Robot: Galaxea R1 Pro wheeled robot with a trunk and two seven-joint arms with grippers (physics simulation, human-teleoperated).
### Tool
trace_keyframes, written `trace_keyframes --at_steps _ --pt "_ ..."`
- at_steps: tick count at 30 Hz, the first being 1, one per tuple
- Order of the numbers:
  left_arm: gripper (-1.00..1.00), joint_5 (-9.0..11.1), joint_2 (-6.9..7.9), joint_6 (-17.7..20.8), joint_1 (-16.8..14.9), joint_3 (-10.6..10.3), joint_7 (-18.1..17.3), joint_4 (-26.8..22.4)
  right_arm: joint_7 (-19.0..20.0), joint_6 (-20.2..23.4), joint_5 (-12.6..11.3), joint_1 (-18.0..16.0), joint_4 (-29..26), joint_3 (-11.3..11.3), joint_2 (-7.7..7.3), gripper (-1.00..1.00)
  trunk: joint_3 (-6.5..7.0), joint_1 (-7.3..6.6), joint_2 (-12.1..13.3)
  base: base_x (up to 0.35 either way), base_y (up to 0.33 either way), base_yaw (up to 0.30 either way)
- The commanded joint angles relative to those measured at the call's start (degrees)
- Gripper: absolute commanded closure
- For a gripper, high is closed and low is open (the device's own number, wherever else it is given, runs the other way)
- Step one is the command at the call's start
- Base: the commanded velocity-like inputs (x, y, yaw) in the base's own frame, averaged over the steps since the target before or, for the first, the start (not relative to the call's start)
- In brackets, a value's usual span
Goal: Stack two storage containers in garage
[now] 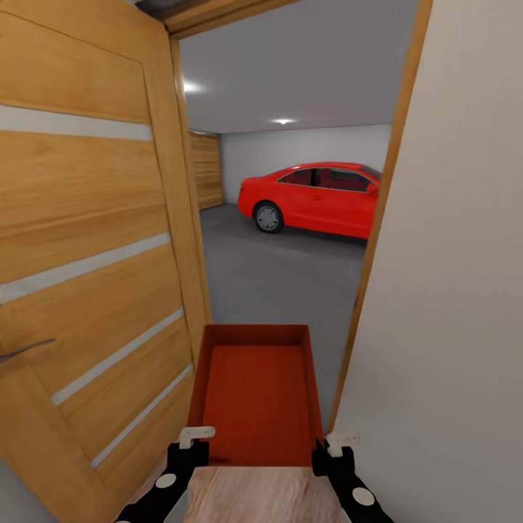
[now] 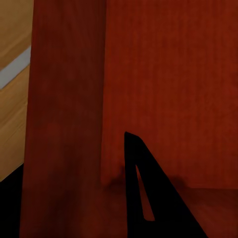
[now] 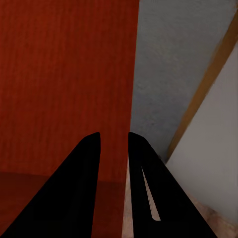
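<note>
Head view: an orange-red box is carried low in front of the robot, in a doorway between an open wooden door and a white wall. The left hand and right hand each grip a near corner, fingers clamped on the side walls. Ahead lie the grey garage floor and a red car.
</note>
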Motion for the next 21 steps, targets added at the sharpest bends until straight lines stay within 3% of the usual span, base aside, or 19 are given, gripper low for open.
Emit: trace_keyframes --at_steps 1,21 --pt "1.00 -0.1 1.07 -0.3 -0.1 0.9 3.1 0.0 1.4 -0.2 -0.4 -0.1 0.0 0.5 -0.09 1.00 -0.12 0.05 -0.1 0.151 0.227 -0.001" --pt "1.00 -0.1 1.07 -0.3 -0.1 0.9 3.1 0.0 1.4 -0.2 -0.4 -0.1 0.0 0.5 -0.10 1.00 -0.12 0.05 -0.1 0.161 0.195 0.000"
